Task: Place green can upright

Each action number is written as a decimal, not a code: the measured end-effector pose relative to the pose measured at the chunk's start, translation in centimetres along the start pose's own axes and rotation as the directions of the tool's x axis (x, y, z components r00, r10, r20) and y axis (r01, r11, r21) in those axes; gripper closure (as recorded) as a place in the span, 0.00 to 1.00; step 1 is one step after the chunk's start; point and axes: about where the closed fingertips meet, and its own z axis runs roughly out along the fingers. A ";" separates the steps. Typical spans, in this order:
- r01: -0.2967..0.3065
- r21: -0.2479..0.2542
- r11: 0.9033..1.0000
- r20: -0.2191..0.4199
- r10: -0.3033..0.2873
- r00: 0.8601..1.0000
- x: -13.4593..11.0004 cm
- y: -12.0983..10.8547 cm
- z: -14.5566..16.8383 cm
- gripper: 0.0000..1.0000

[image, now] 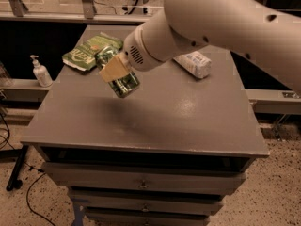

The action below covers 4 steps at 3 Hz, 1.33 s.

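The green can [123, 83] is a shiny metallic green can, tilted, held in the air above the left part of the grey cabinet top [155, 117]. My gripper [115, 69] is shut on the green can, its tan fingers [113, 70] clamped across the can's body. The big cream arm reaches in from the upper right and hides the back middle of the top.
A flat green snack bag [87, 51] lies at the back left of the top. A clear plastic bottle with a white-blue label [194, 63] lies at the back right. A soap dispenser [40, 72] stands on a ledge to the left. Drawers [141, 185] are below.
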 end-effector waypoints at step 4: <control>0.002 0.033 0.999 0.333 -0.013 0.943 -2.4 0.6 -4.5 1.00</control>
